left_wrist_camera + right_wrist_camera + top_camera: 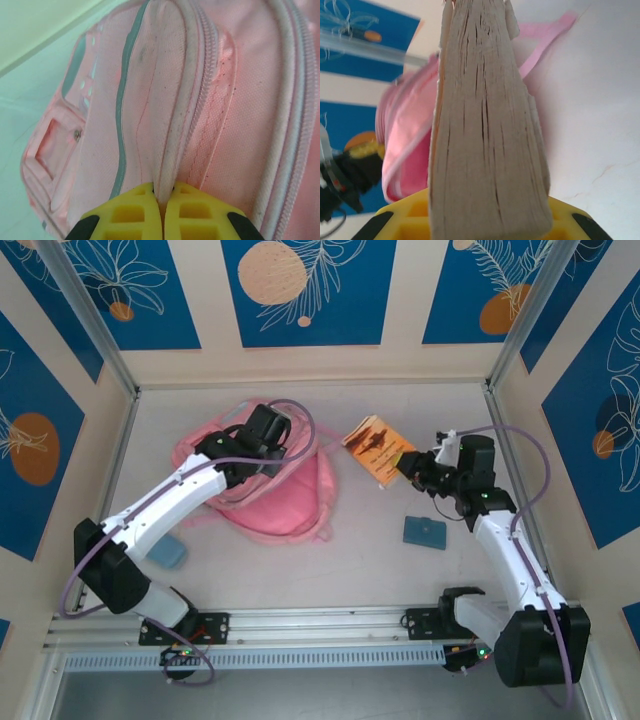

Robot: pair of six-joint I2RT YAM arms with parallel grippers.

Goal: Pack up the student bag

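From above, the soft pink fabric backpack stands bulky on the pale table, left of centre. The left gripper reaches down onto its far end, probably to lift the opening so something can go in. To the right, the right gripper holds a thick orange-covered paperback book above the table, just beside the bag's right edge. A small teal rectangular case lies nearer, well apart from the bag.

At the left wrist, the yellow fingertips are pressed together, pinching a raised ridge of the bag's white zipper trim. This grip suits pulling the zipped edge up or open.

At the right wrist, the yellow fingers are clamped on one end of the book, with its cream page edges facing the camera. The pink bag sits beyond on the left, so the book looks lined up for insertion. Whether the zipper is open I cannot tell.
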